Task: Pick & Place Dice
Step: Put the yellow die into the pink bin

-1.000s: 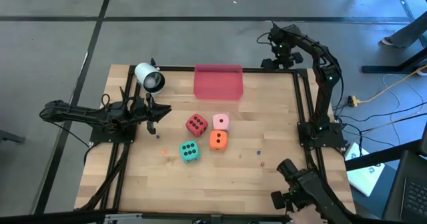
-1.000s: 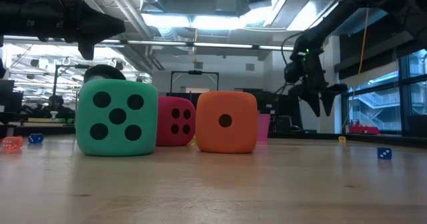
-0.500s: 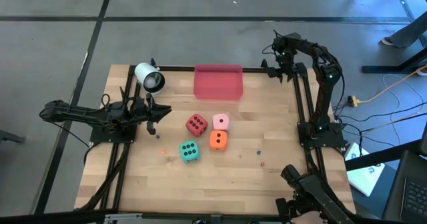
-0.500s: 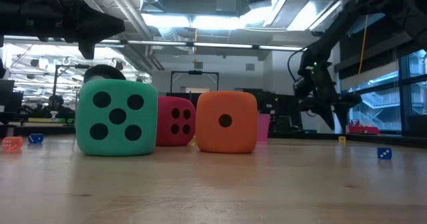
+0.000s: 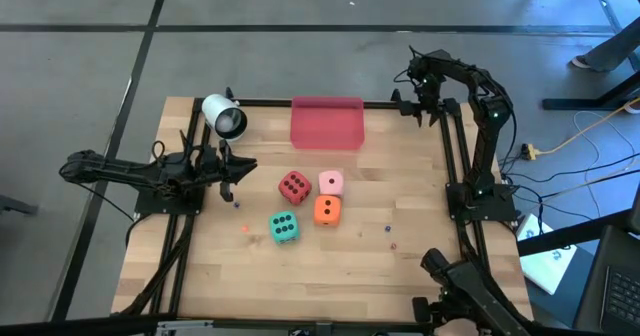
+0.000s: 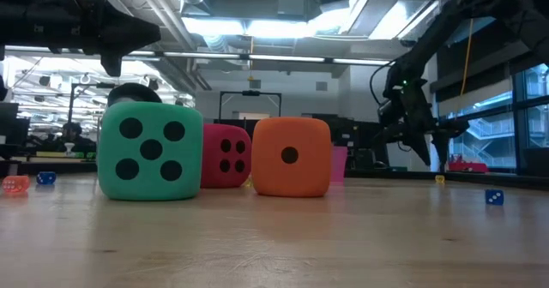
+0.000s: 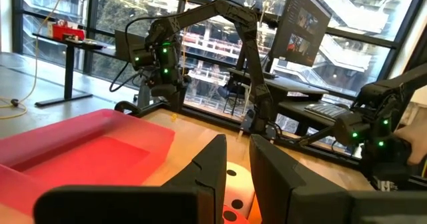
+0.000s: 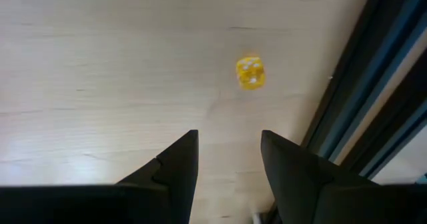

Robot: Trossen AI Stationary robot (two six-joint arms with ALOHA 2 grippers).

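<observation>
Four soft dice lie in a cluster mid-table: red (image 5: 293, 186), light pink (image 5: 331, 183), orange (image 5: 326, 210) and green (image 5: 284, 227), each flat on the wood. The low view shows the green (image 6: 150, 151), red (image 6: 225, 155) and orange (image 6: 290, 157) ones. My right gripper (image 5: 415, 98) hangs open over the far right corner, pointing steeply down, with nothing between its fingers (image 8: 177, 167). A tiny yellow die (image 8: 250, 73) lies on the wood ahead of it. My left gripper (image 5: 236, 172) waits level at the table's left, open by a narrow gap (image 7: 238, 154), left of the red die.
A pink tray (image 5: 327, 123) stands at the far edge in the middle. A white cylinder (image 5: 224, 117) sits at the far left. Tiny dice are scattered on the wood (image 5: 387, 229), (image 6: 494, 197), (image 6: 15, 184). A black frame rail (image 5: 452, 146) runs along the right edge.
My right gripper has sunk toward the table at the far right corner, shifting a little toward the right edge and rolling about its own axis; most of this came in the first half second. Its fingers kept their gap. The dice have not moved.
</observation>
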